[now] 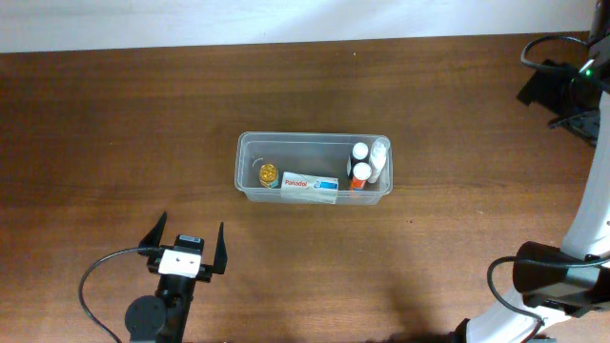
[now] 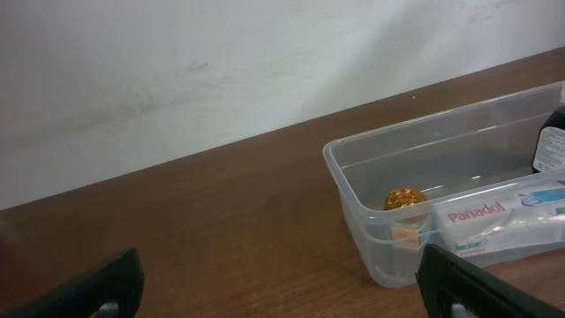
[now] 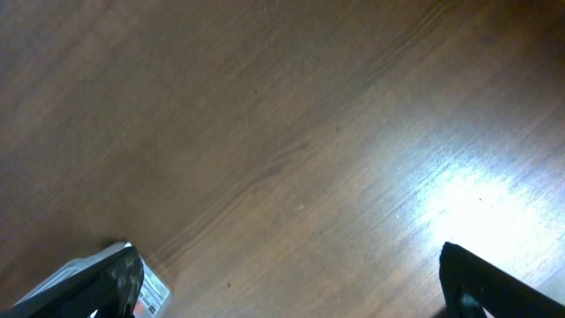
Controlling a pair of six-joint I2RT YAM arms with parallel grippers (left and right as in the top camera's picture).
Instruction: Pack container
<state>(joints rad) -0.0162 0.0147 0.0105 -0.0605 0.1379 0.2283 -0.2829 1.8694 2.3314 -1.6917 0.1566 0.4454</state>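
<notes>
The clear plastic container [image 1: 315, 136] stands at the table's middle. Inside lie a small gold-capped jar [image 1: 267, 174], a white Panadol box [image 1: 310, 184] and, at the right end, a white-capped orange bottle [image 1: 360, 173] and a white tube [image 1: 379, 157]. My left gripper [image 1: 189, 236] is open and empty, near the front edge, left of the container. Its wrist view shows the container [image 2: 335, 163], the jar [image 2: 402, 198] and the Panadol box [image 2: 477, 221] just beyond the right finger. My right gripper [image 3: 291, 283] is open over bare wood.
The right arm's base and links [image 1: 558, 272] stand at the front right. Black gear and cables [image 1: 562, 86] sit at the back right. A black cable [image 1: 95, 276] loops beside the left arm. A white wall [image 2: 221, 71] backs the table.
</notes>
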